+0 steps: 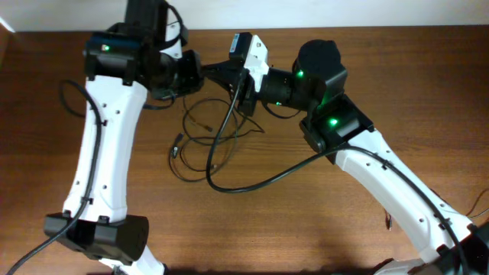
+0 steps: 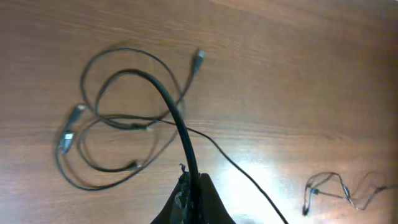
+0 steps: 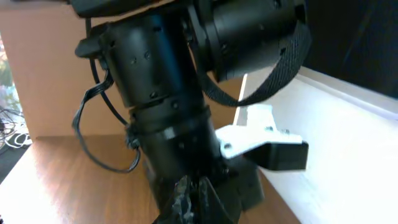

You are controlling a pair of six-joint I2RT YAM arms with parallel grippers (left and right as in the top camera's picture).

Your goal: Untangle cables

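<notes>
Cables [image 2: 185, 146] are being gripped at the left gripper [image 2: 193, 182], its fingers clamped tight on one strand that is arching down into thin tangled loops lying on the wooden table [image 2: 298, 81]. The right gripper [image 3: 189, 186] is hovering, fingers pressed together, beside the left arm's wrist [image 3: 168, 112].

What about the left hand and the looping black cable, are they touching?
Touching: left wrist view shows the black cable pinched in the left hand.
</notes>
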